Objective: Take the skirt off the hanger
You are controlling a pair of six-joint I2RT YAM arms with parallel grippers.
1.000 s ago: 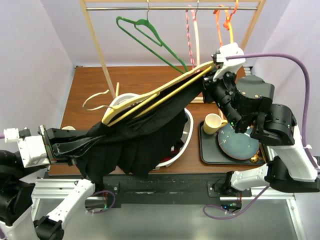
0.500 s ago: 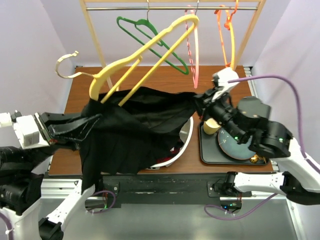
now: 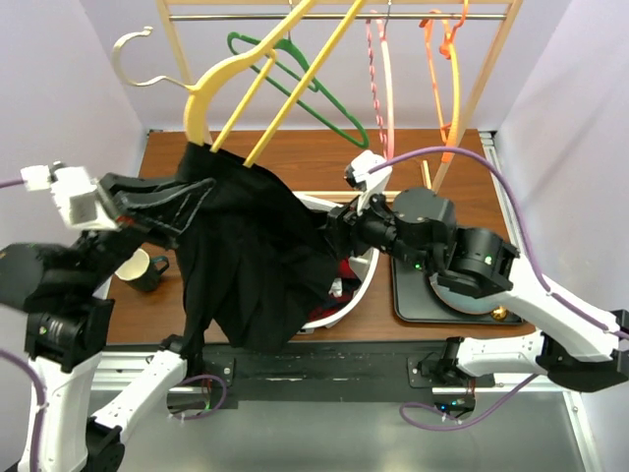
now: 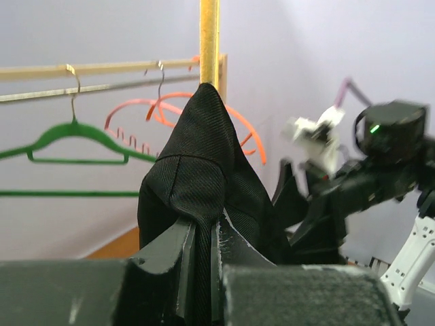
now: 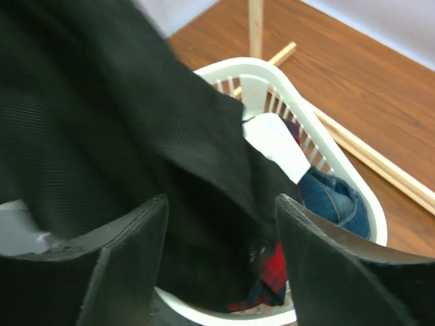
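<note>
Your left gripper [image 4: 204, 227] is pinched tight on the black fabric skirt [image 3: 246, 256]. The skirt hangs from the yellow plastic hanger [image 3: 199, 118] over the white laundry basket [image 5: 289, 80]. Your right gripper [image 5: 221, 204] stands wide, holding nothing.

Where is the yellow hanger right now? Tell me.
Top view, upper left: the yellow hanger rises above the black skirt, overlapping the green hanger.

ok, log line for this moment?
left gripper: shut on skirt | right gripper: open | hanger: lower end in skirt
</note>
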